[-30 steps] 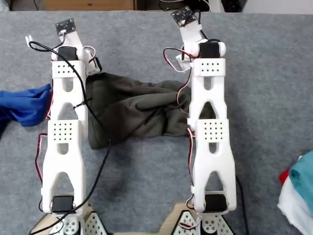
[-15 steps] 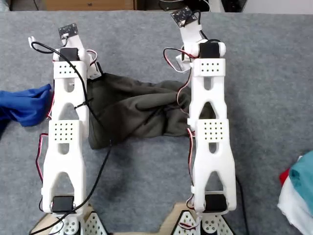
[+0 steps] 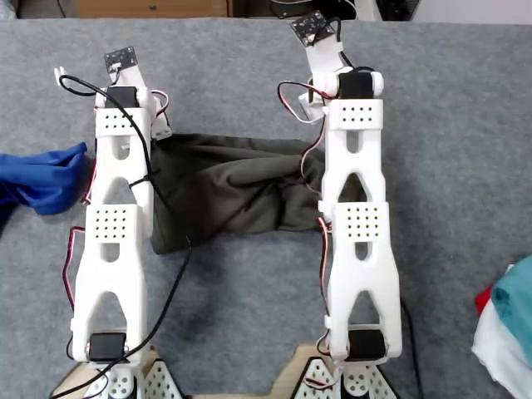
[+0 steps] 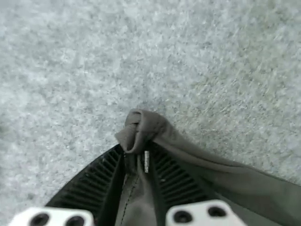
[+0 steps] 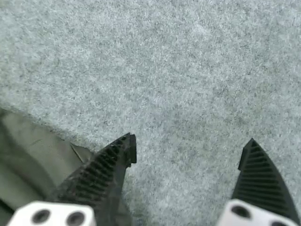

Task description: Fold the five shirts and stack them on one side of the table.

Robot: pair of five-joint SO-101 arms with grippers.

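Shirt sits pinched at its edge in left hand; right hand gapes beside it.

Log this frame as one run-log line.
left jaws: shut on olive shirt edge | right jaws: open over table | blue shirt: table's left side
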